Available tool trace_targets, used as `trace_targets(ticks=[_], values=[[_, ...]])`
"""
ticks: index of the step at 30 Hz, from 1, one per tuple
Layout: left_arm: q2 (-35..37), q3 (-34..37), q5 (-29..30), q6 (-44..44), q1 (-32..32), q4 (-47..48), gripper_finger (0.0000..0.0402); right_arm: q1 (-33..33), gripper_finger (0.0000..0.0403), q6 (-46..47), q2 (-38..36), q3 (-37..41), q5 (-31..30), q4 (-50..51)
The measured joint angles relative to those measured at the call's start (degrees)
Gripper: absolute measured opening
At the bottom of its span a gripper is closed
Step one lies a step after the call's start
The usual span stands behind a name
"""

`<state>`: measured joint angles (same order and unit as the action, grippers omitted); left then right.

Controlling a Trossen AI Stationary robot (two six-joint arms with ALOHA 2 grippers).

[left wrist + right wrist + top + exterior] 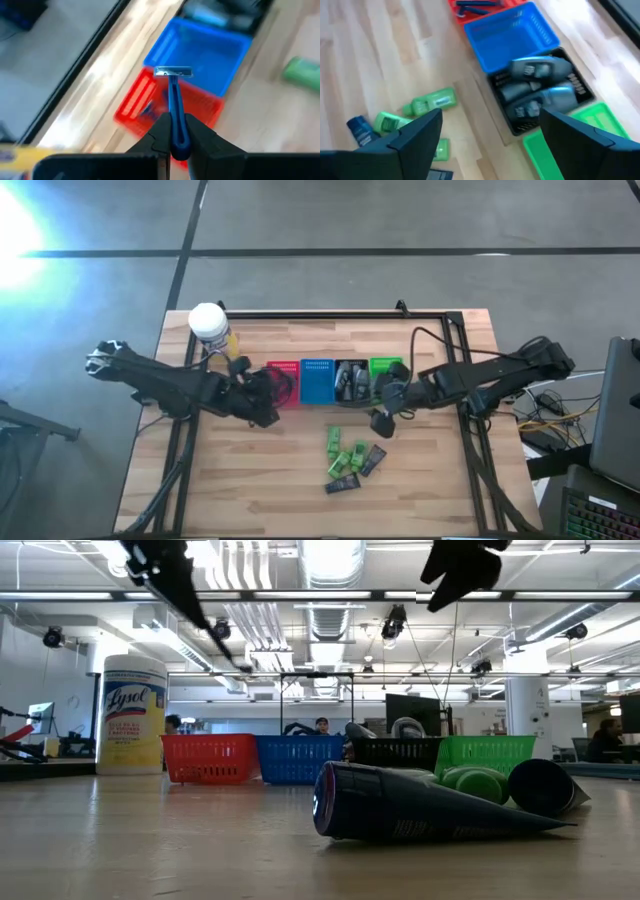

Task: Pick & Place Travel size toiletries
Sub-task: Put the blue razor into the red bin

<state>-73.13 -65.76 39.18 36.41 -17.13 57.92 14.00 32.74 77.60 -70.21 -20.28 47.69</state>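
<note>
a blue razor is pinched in the left gripper above the red basket, presumably for sorting there; the right gripper is held wide open, empty, near the loose green tubes.

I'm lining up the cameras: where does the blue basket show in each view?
High view: blue basket, second in the row, between red basket and black.
Low view: toward the back of the table, right of red.
Left wrist view: beyond the razor in the left hand.
Right wrist view: beside red.
Shared landmark: the red basket.
</note>
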Motion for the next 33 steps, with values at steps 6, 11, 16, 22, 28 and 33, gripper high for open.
trace_targets(ticks=[6, 11, 16, 22, 28, 33], values=[[-0.3, 0.4, 1.4, 3.2, -0.5, 5.6, 0.0030, -0.1, 0.0327, 3.4, -0.6, 1.3, -1.2, 1.1], [-3.7, 1.4, 5.6, 5.0, 1.4, 5.4, 0.0030, -0.1, 0.0313, 5.9, 0.0, 3.3, -2.3, 1.1], [-7.9, 4.2, 5.7, 17.0, 2.5, 3.5, 0.0030, 0.0, 0.0300, 10.8, 0.2, 5.4, -2.4, 1.0], [-10.7, 7.0, 7.5, 25.4, 2.3, -2.0, 0.0030, 0.0, 0.0290, 14.2, 0.1, 7.5, -2.4, 0.9], [-11.4, 9.6, 10.6, 31.7, 2.8, -6.7, 0.0030, 0.0, 0.0291, 14.9, 0.1, 8.0, -2.4, 0.8], [-11.6, 13.6, 10.4, 32.9, 2.9, -13.3, 0.0041, 0.0, 0.0307, 14.9, 0.1, 8.0, -2.4, 0.8]])
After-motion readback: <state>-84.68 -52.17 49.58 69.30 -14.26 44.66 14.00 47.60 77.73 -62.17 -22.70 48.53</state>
